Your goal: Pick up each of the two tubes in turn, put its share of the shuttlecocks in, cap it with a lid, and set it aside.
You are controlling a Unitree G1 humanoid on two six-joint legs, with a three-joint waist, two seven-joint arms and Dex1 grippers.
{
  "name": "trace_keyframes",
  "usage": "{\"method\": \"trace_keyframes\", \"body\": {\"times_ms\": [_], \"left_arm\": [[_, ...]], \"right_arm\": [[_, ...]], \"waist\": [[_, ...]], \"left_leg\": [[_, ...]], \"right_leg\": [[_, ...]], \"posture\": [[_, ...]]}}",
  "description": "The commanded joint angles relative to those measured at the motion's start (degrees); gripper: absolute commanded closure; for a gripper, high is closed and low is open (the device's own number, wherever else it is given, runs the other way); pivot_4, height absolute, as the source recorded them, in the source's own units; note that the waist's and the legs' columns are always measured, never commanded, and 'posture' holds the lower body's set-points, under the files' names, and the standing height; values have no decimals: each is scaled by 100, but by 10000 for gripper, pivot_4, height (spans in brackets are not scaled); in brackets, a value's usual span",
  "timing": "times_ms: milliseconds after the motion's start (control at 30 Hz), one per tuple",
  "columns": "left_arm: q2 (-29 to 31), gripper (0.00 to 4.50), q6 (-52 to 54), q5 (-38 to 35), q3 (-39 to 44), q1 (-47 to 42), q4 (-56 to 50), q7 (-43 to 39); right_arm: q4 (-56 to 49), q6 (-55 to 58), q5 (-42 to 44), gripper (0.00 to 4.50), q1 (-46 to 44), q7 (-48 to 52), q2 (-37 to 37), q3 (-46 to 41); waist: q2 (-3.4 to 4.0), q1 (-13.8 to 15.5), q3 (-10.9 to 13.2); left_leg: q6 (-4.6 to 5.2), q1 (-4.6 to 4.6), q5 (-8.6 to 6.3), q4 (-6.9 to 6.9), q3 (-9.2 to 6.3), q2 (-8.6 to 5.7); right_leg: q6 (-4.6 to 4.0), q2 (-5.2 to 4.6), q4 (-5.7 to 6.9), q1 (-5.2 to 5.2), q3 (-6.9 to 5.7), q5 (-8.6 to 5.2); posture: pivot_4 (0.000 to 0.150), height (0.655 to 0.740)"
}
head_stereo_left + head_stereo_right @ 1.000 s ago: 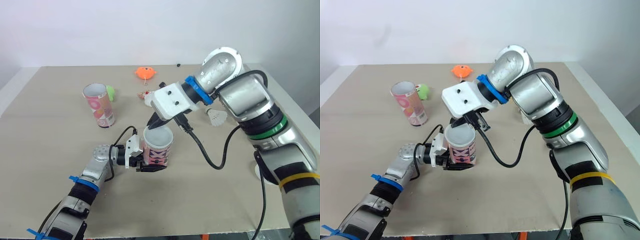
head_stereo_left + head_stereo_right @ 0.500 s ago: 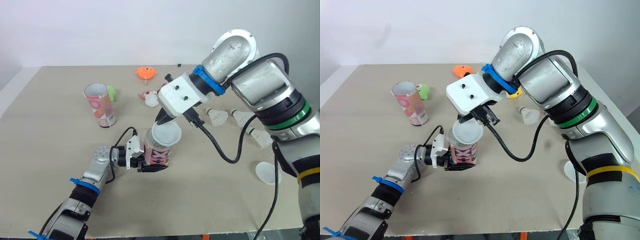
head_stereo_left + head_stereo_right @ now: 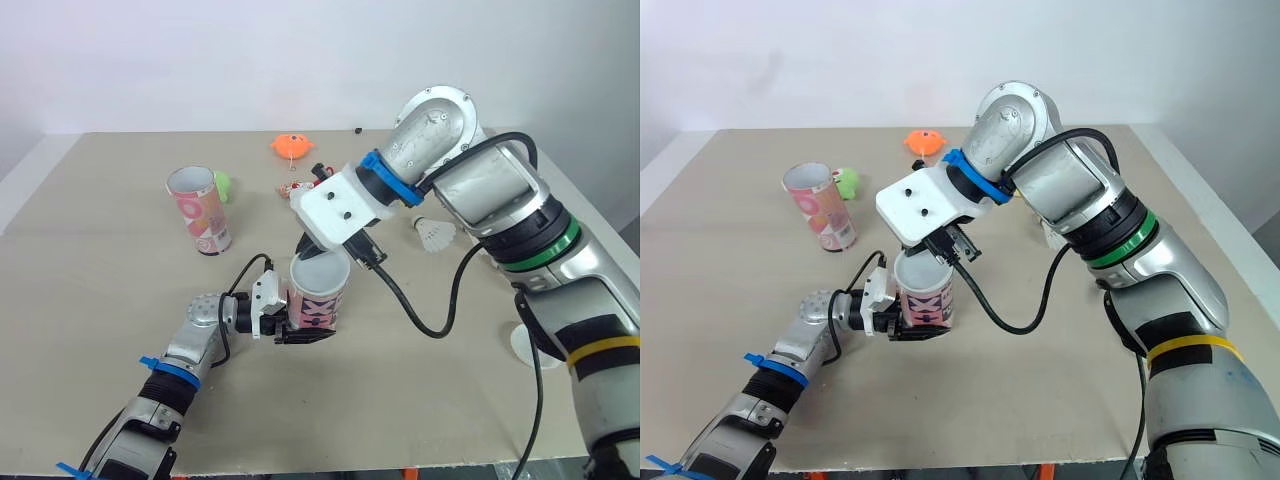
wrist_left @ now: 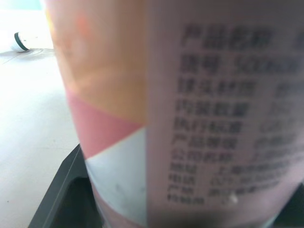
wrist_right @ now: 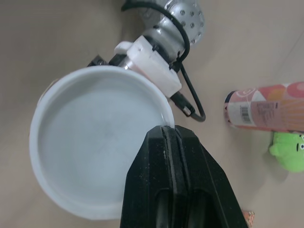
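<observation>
Holding patterned tube upright mid-counter with left pincer, clamped on its lower wall. Holding white lid at that tube's mouth with right pincer, pinched together on lid rim. Farther off toward robot's left: second tube upright, uncapped, green toy just beside.

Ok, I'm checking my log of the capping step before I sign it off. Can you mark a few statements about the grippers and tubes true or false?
The left gripper grips the patterned tube upright. True.
The right gripper holds a shuttlecock. False: its fingers pinch the rim of the white lid.
The second tube lies on its side. False: it stands upright, uncapped.
A green toy sits beside the second tube. True.
</observation>
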Motion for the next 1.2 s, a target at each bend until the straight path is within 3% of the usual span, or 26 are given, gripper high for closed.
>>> {"method": "trace_keyframes", "body": {"times_ms": [33, 667, 1167, 1200], "left_arm": [[131, 15081, 153, 345, -67, 142, 322, 137], [230, 15081, 201, 341, -41, 144, 257, 102], [207, 15081, 206, 338, -31, 110, 289, 120], [205, 15081, 203, 339, -31, 108, 293, 121]], "right_arm": [[-157, 71, 83, 43918, -34, 100, 99, -347], [-575, -53, -278, 43918, 795, -163, 133, -620], [-401, -1523, -910, 43918, 935, -175, -260, -608], [-378, -1525, -904, 41224, 930, -168, -241, -606]], "waist": [[0, 0, 0], [0, 0, -3], [0, 0, -3], [0, 0, -3]], "left_leg": [[0, 0, 0, 0, 0, 1], [-1, 8, 1, 2, 1, 34], [-1, 13, 1, 2, 4, 39], [-1, 13, 1, 2, 4, 39]], "right_leg": [[-1, 1, 0, 0, 0, 0], [-23, 41, 0, 2, -1, 8], [-28, 48, 0, 2, 0, 11], [-29, 48, 0, 2, 0, 11]], "posture": [[1500, 7400], [1500, 7400], [1500, 7400], [1500, 7400]]}}
